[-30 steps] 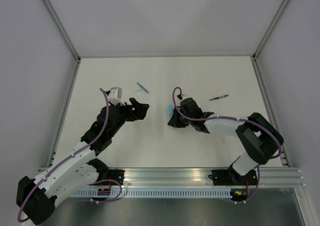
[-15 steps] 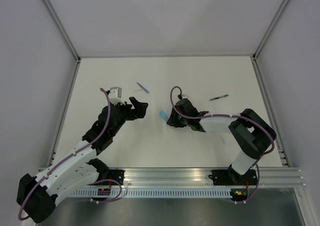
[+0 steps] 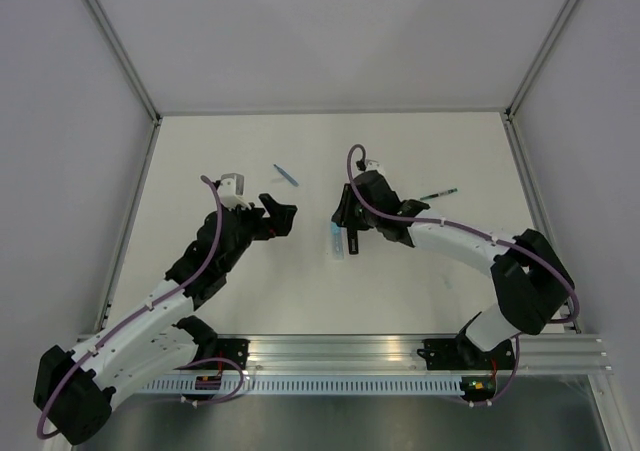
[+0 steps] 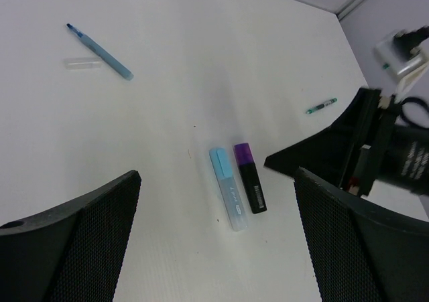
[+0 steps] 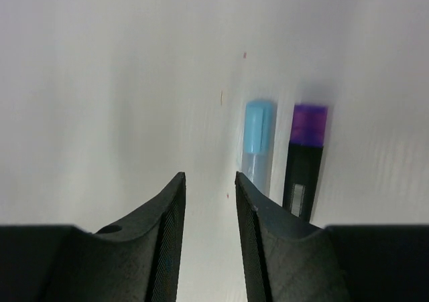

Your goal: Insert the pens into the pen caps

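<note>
- While checking beside the black-and-purple marker (image 4: 249, 186), found light blue marker (image 4: 226, 188) alongside, the 2 capped, seemingly parked as done.
- Saw right gripper (image 5: 209, 208) just beside it, partly open, empty.
- Saw left gripper (image 3: 278, 214) facing it, wide open, empty.
</note>
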